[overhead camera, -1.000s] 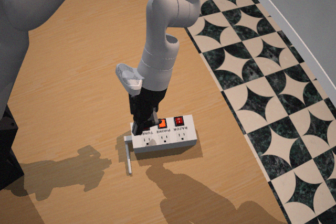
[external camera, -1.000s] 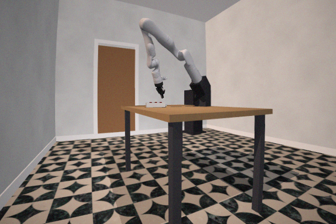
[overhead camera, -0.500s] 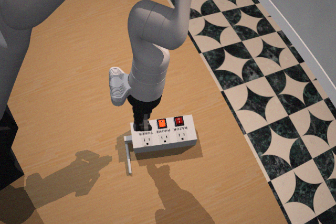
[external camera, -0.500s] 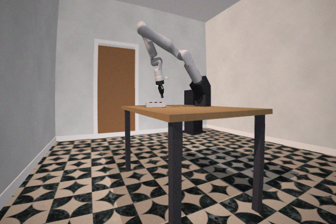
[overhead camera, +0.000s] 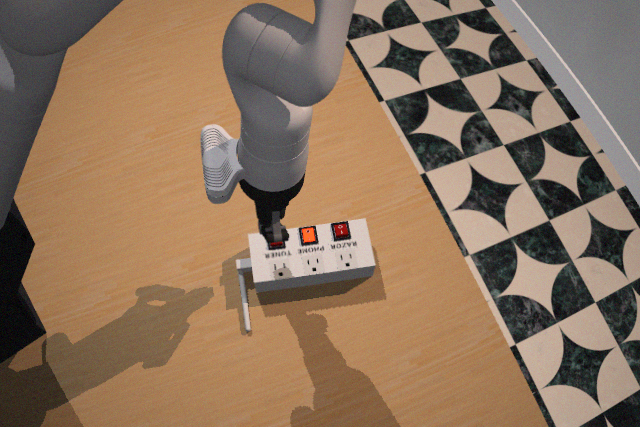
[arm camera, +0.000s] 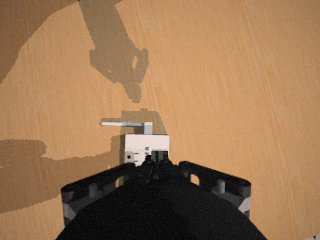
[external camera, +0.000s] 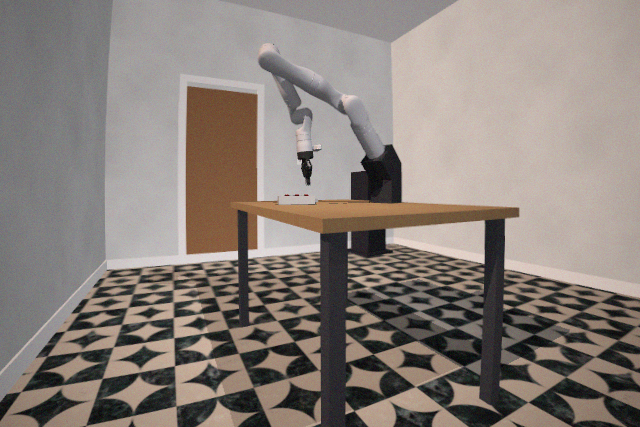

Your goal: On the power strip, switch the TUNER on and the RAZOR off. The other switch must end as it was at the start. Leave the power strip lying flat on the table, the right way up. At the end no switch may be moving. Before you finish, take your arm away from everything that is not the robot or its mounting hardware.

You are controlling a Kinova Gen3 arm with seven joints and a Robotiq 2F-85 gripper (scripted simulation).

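A white power strip (overhead camera: 356, 257) (external camera: 296, 200) (arm camera: 142, 142) lies flat on the wooden table (overhead camera: 129, 153) (external camera: 372, 215) (arm camera: 240, 75), right way up, with three red rocker switches. The TUNER switch (overhead camera: 276, 245) is at the left end and partly hidden by my fingertips. The PHONE switch (overhead camera: 308, 235) in the middle glows bright orange. The RAZOR switch (overhead camera: 340, 230) at the right end is a darker red. My gripper (overhead camera: 276, 235) (external camera: 307, 182) (arm camera: 156, 158) is shut and empty, pointing straight down over the TUNER switch. In the side view it hangs a little above the strip.
A short grey cable stub (overhead camera: 242, 298) (arm camera: 127, 123) juts from the strip's left end. The table's right edge (overhead camera: 413, 164) drops to the tiled floor close to the strip. The black robot base (external camera: 379, 174) stands at the far side of the table.
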